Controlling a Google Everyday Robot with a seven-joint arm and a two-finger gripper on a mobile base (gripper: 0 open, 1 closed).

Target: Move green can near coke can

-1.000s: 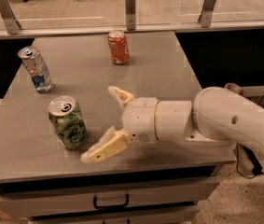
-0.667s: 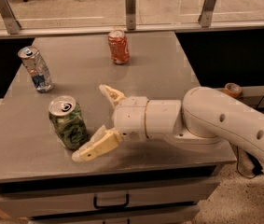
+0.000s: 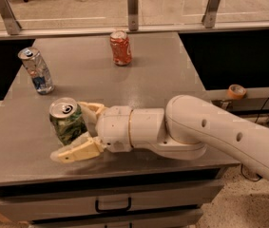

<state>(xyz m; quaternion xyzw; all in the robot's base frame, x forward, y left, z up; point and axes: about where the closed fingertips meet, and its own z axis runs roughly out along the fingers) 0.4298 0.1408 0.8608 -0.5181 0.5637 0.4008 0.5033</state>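
Observation:
The green can (image 3: 66,121) stands upright near the front left of the grey table (image 3: 153,80). My gripper (image 3: 70,130) reaches in from the right and is open, with the can between its fingers. One cream finger (image 3: 90,111) is behind the can and the other finger (image 3: 76,151) is in front of it, close to its base. The red-orange coke can (image 3: 120,48) stands upright at the far middle of the table, well away from the green can.
A slim silver-and-blue can (image 3: 37,71) stands at the left, behind the green can. My white arm (image 3: 205,132) crosses the table's front right. A glass rail with metal posts (image 3: 132,8) runs behind the table. An orange tape roll (image 3: 236,91) lies to the right. Drawers (image 3: 112,204) are below the front edge.
My gripper has moved left across the table and its open fingers now straddle the green can. No can has moved.

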